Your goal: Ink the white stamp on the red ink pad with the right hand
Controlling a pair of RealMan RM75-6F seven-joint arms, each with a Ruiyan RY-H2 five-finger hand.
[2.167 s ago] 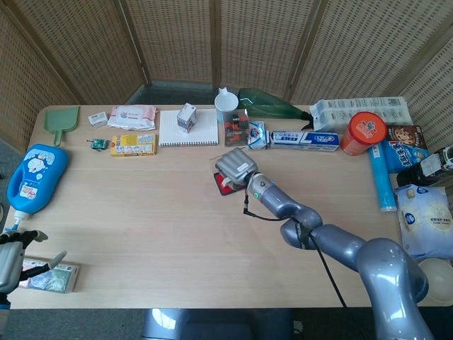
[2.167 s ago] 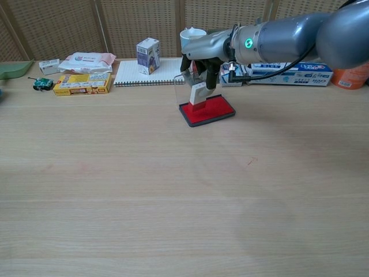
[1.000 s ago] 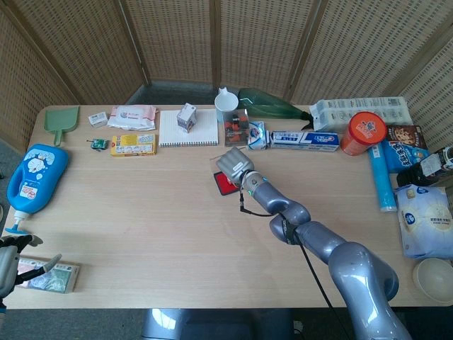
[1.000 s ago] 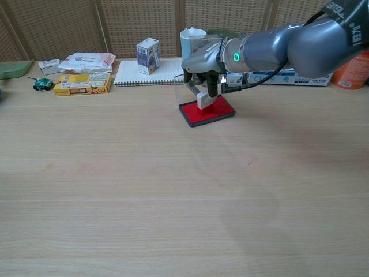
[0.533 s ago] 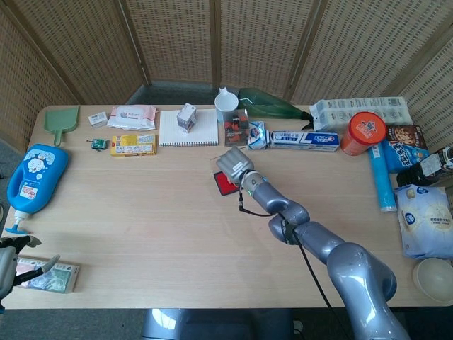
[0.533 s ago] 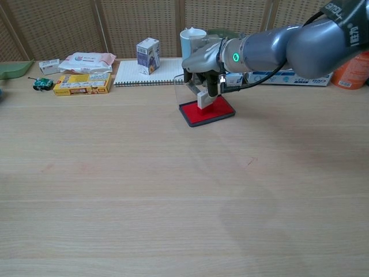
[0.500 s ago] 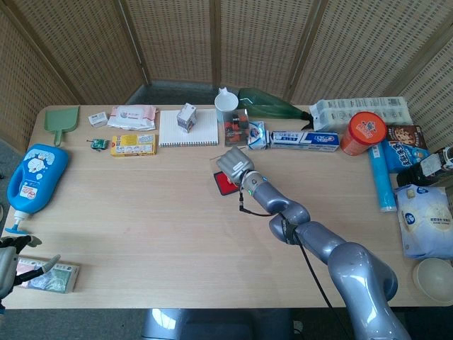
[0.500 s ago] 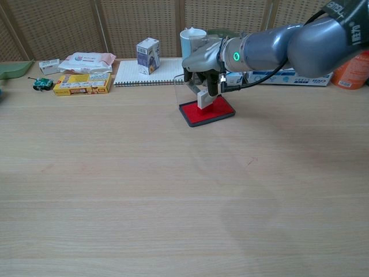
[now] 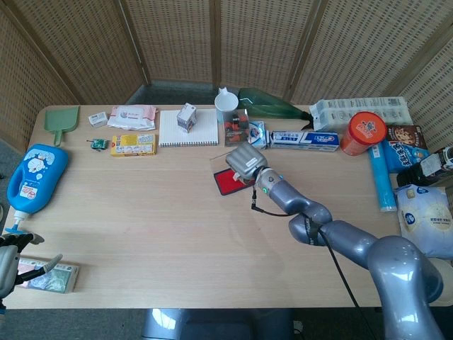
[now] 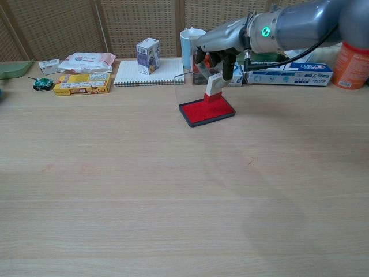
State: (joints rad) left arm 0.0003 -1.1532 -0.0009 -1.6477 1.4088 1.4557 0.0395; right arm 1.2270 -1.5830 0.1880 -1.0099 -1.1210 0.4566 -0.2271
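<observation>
Now the white stamp [image 10: 214,88], its base stained red, hung lifted just above the red ink pad's [image 10: 206,111] far right corner, grasped by the right hand [image 10: 217,57]. Half a second before it had been pressed onto the pad. A notebook [image 10: 149,73], white cup [image 10: 189,40] and toothpaste box [image 10: 288,73] lay behind. The left hand [image 9: 8,261] stayed at the near table edge, fingers spread, holding nothing.

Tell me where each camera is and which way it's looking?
Head view: sits high, looks down on the whole table; shows the right hand, its arm and, bottom left, the left hand.
Chest view: sits low at the table's near edge, looks across toward the wicker screen; shows only the right arm and hand.
Both show the red ink pad and white stamp.
</observation>
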